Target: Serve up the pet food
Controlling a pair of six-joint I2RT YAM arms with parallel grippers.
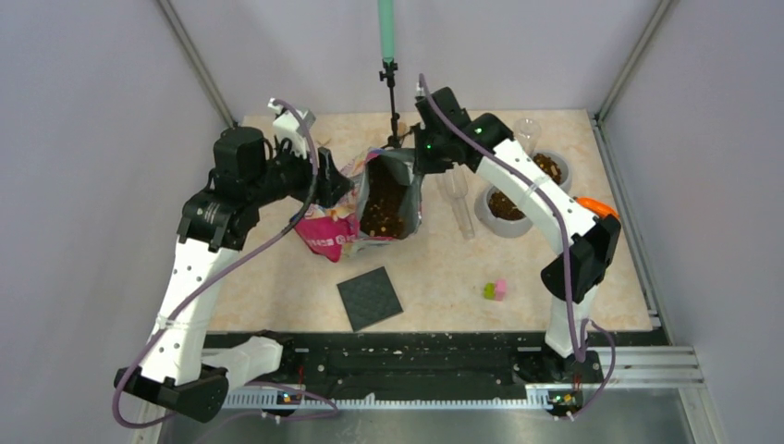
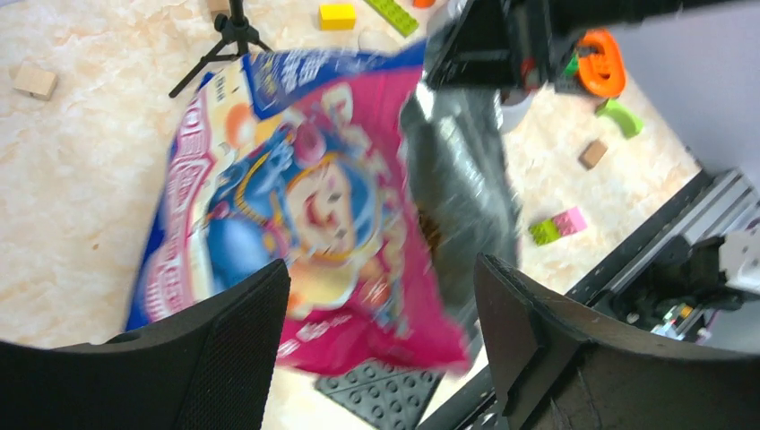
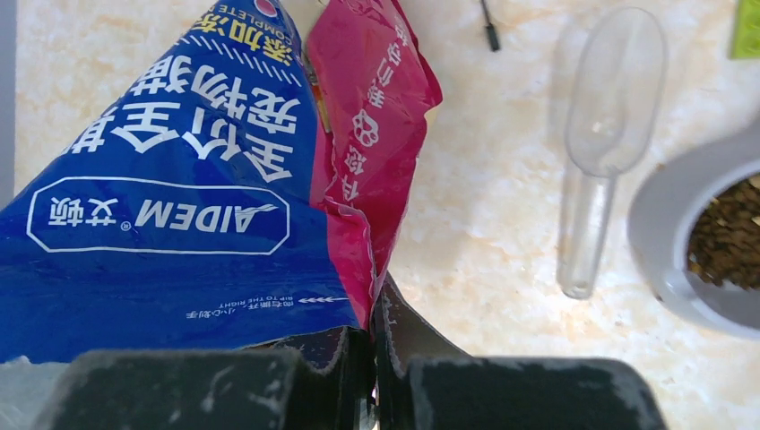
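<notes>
While upright, pet food bag (image 1: 329, 234), mouth up.

table (image 1: 444, 277): we saw a pale marbled top.
bag (image 1: 328, 236): we found it open, left of centre, kibble (image 1: 381, 208) inside.
bowls (image 1: 481, 213): we counted two grey ones, right, holding kibble.
scoop (image 1: 458, 199): clear, lay between bag and bowls.
studded plate (image 1: 370, 298): black, near front.
blocks (image 1: 495, 290): green and pink, touching.

Bag (image 2: 305, 206) print motion-blurred; bowl (image 3: 695, 269) cut off, seemingly kibble (image 3: 730, 233) inside.
</notes>
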